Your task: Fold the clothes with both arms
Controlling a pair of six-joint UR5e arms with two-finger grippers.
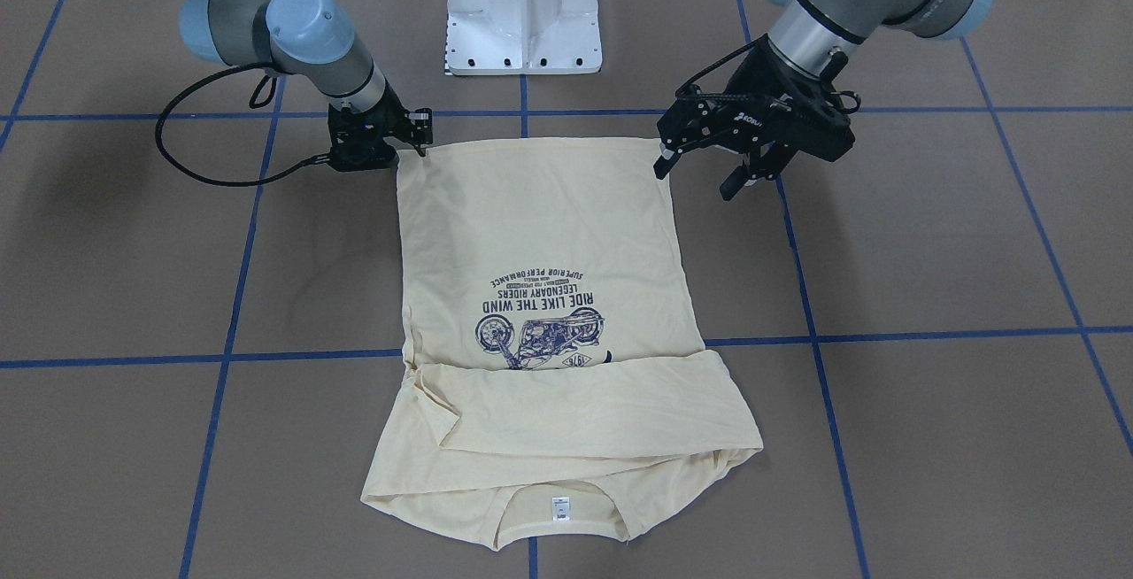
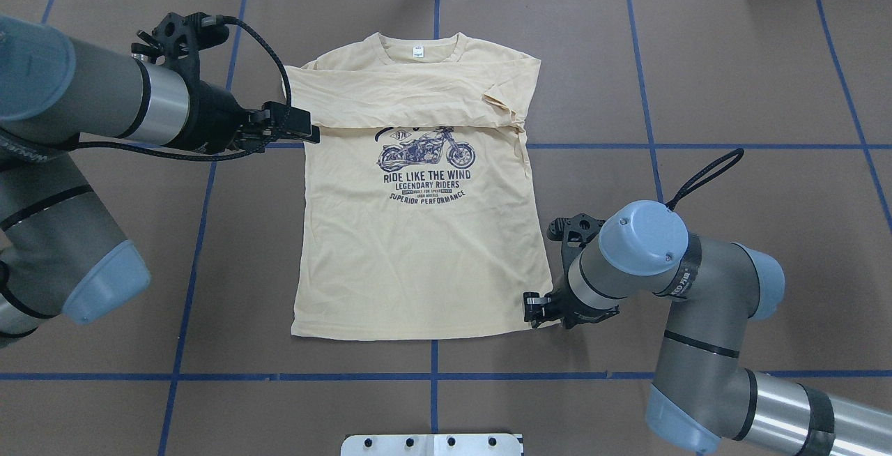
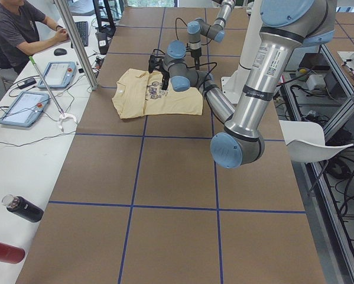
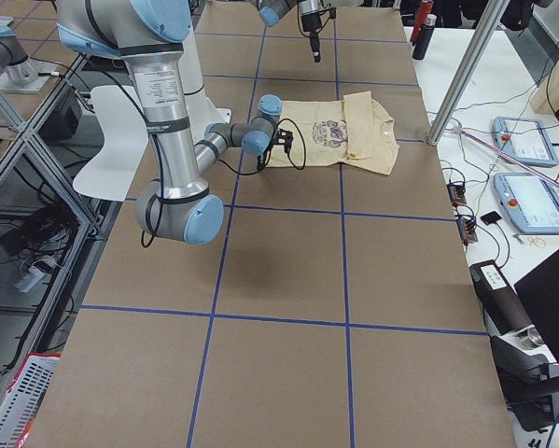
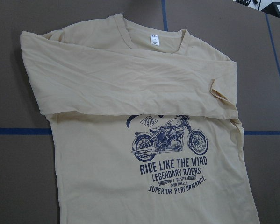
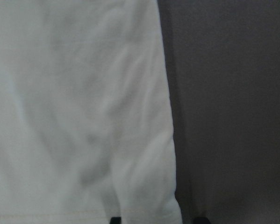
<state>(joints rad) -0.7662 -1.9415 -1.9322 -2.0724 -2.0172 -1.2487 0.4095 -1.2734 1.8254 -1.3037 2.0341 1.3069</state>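
**T-shirt**, cream-yellow, long-sleeved. Spread flat on the table, navy motorcycle print facing up. Sleeves folded across the chest, overlapping the top of the print. White neck label at the end farthest from the right jaws.

**Right gripper**. Down low at the shirt's hem corner. Jaws parted, clamped on nothing. Shirt's side edge between the two tips, one tip over cloth, the other over bare table. Contact with the cloth not discernible.

**Left gripper**. Raised well above the table. Jaws spread wide, empty. Shirt below and ahead of these jaws, with the folded sleeve band nearest them.
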